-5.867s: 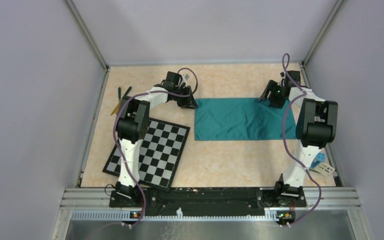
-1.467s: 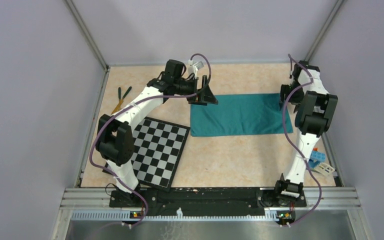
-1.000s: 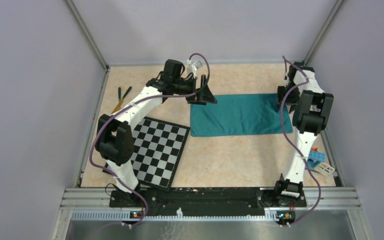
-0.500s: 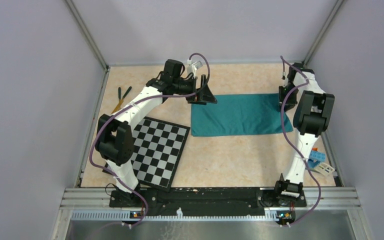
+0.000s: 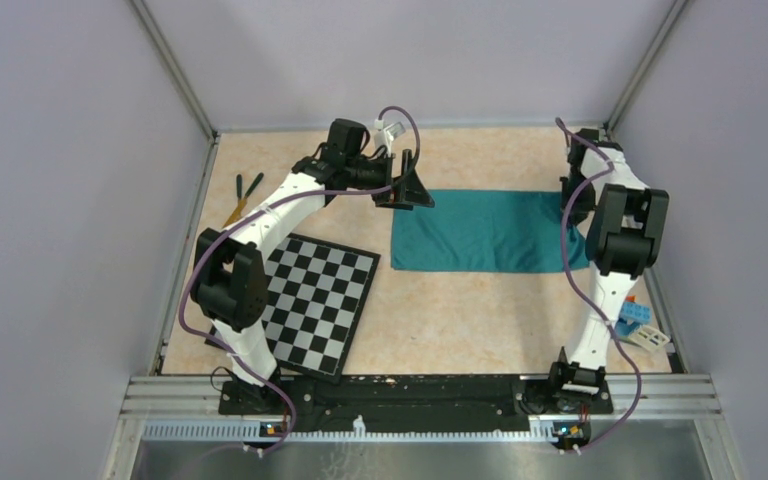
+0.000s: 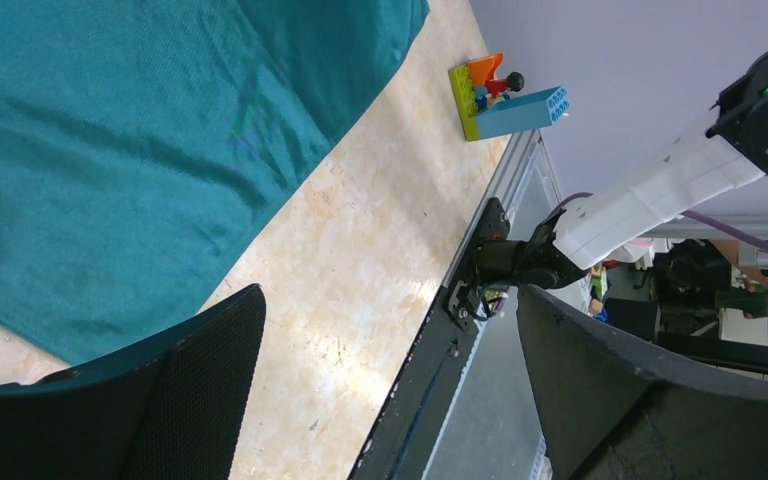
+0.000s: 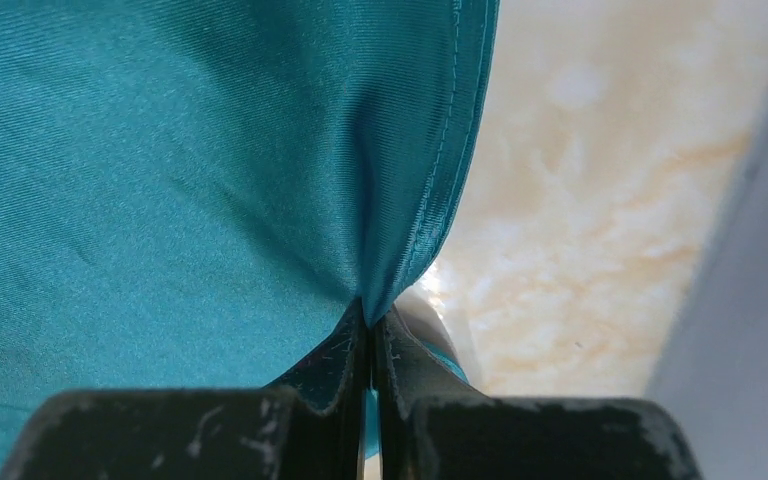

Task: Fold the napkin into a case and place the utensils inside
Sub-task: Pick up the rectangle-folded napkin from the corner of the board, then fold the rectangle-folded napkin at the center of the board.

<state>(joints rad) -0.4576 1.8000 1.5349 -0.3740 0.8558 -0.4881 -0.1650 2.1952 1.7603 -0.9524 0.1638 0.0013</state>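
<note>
Your right gripper (image 7: 370, 322) pinches the right-hand hem of the teal napkin (image 5: 485, 232), which lies as a flat oblong toward the far side of the table (image 5: 460, 310). Your left gripper (image 6: 390, 300) hovers spread wide above the cloth's left end, holding nothing. The utensils (image 5: 244, 196) lie close together, far left.

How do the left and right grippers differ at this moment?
The left gripper is open, its black fingers wide apart; the right gripper is shut. The left sits by the teal-green cloth napkin's far-left corner, gripping nothing; the right pinches the napkin's right edge into a pucker. Both are at the napkin's ends.
</note>
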